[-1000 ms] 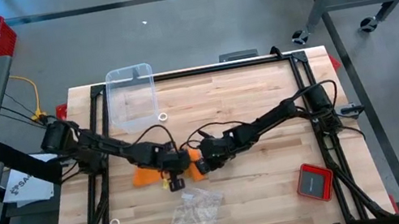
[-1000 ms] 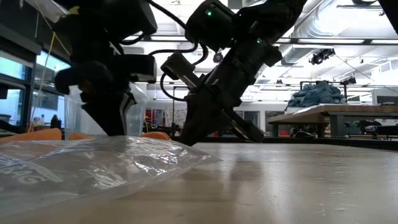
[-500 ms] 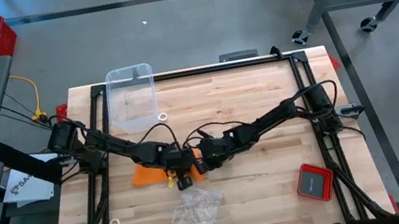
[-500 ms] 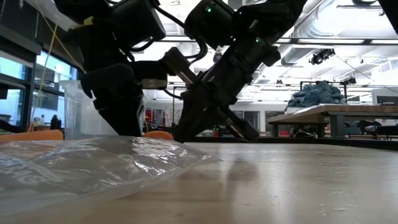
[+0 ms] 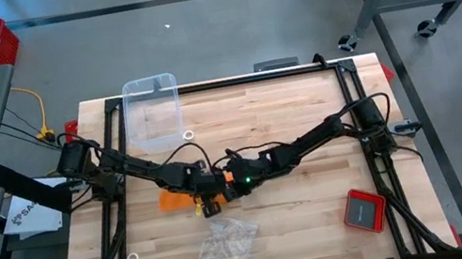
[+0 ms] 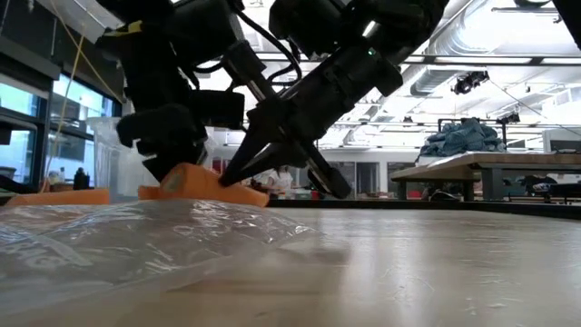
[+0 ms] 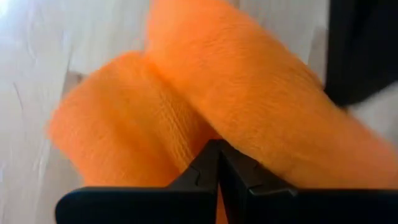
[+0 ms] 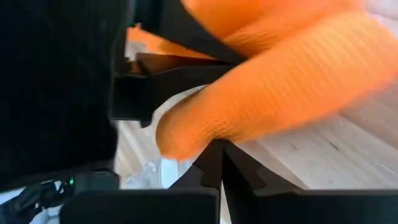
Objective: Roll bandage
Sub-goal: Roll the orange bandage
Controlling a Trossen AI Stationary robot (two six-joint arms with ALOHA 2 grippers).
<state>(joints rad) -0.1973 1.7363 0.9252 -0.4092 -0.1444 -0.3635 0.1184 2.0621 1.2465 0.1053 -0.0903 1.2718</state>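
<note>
Bandage (image 5: 170, 200): bright orange fabric, near the table's middle, a little toward 7 o'clock. You have a flat tail running out toward 9 o'clock and a thick fold or partial roll lifted just off the wood where the two arms meet; the low view shows that bulge (image 6: 204, 180) raised above the surface.

Left gripper (image 5: 206, 188): reaches in from 9 o'clock. Your left wrist view shows its jaws together, pinched into the orange fabric (image 7: 186, 112).

Right gripper (image 5: 233, 182): reaches in from 3 o'clock, tip to tip with the left. Jaws together here too, nipping the underside of the orange fold (image 8: 267, 106).

Hazards, as judgement: both grips sit at the edge of soft cloth, so a twist by either wrist could pull the fabric free and let the turns spring loose. The two grippers are nearly touching; any inward drift risks a knock between them. The loose tail could drag and skew the roll.

Neighbours: plastic bag (image 5: 226, 245) near at 6 o'clock, the closest thing to snag. Clear bin (image 5: 154, 114) toward 11 o'clock, apart. Small white ring (image 5: 188, 135) at 12 o'clock, near. Red square device (image 5: 362, 209) toward 4 o'clock, well apart.

Open room: bare wood toward 1 and 2 o'clock; table edges (image 5: 325, 227) lie well away on every side.
</note>
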